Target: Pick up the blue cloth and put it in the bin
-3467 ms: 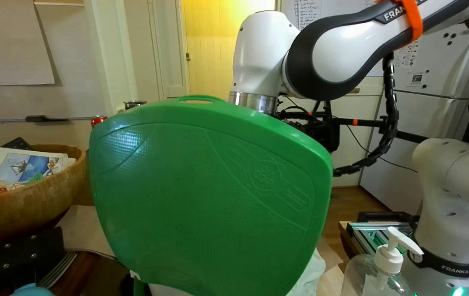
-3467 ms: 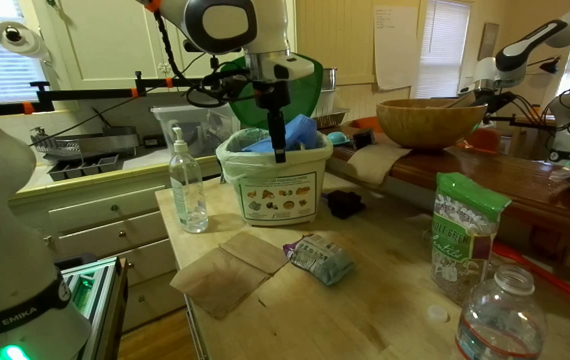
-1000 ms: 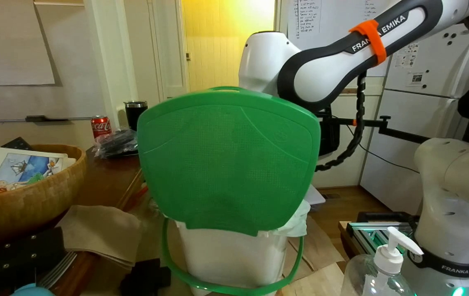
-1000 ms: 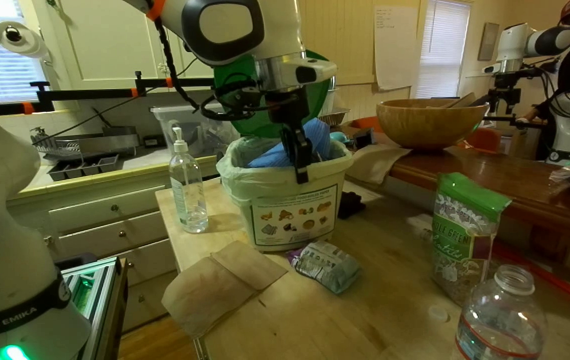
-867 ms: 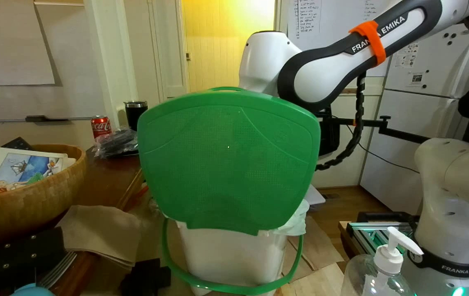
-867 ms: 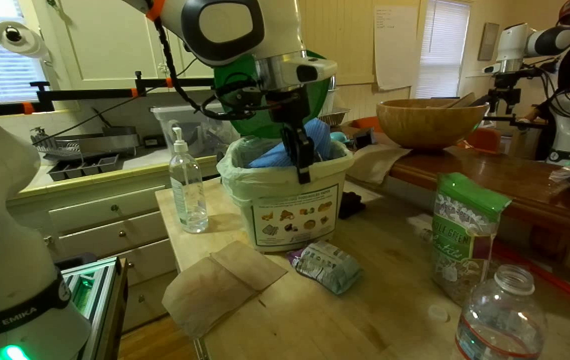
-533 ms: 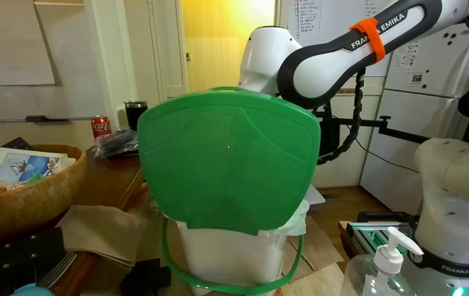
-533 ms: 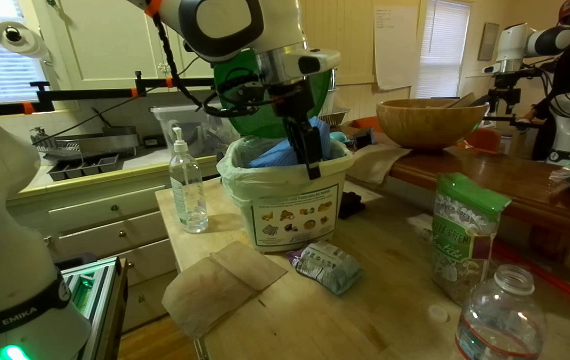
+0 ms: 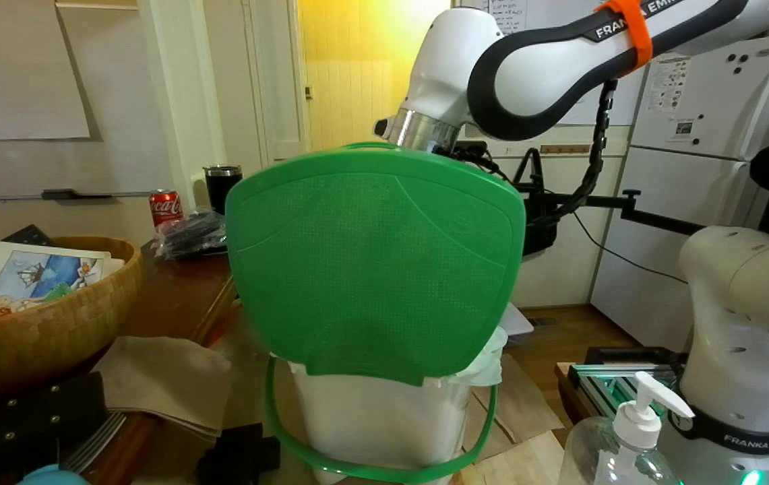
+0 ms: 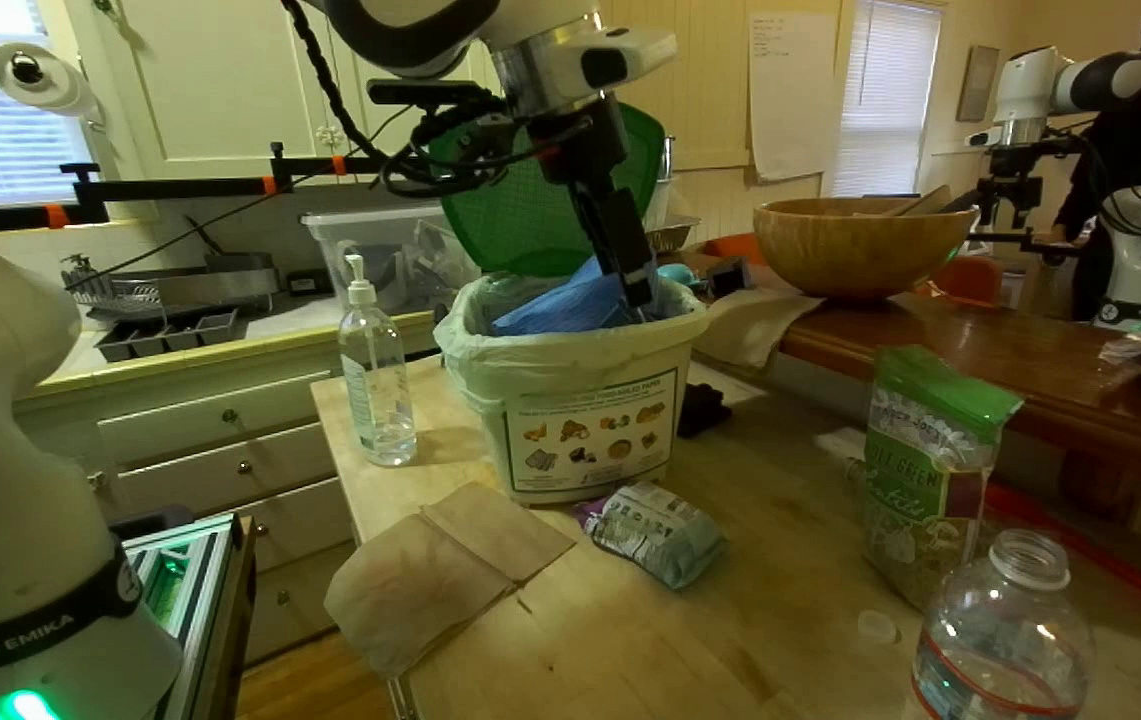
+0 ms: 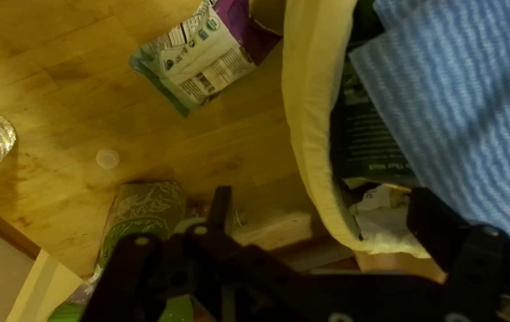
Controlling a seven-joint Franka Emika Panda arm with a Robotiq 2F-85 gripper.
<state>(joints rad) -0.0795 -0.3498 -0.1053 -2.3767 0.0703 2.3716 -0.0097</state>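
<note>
The blue cloth lies bunched inside the bin; in the wrist view the striped blue cloth covers other contents. The bin's green lid stands raised and hides the cloth in that exterior view. Tilted over the bin's front corner is my gripper. In the wrist view the gripper is open, its fingers wide apart with no cloth between them. The bin rim shows in the gap; one finger is on the table side, the other overlaps the cloth's edge. Contact cannot be made out.
In front of the bin lie a snack bag and brown paper. A pump bottle stands beside it. Further off are a lentil bag, a clear bottle and a wooden bowl on the raised counter.
Over the older frames the bin shifted forward on the table with the cloth inside. In the last second my gripper has risen and tilted away from the bin's front wall.
</note>
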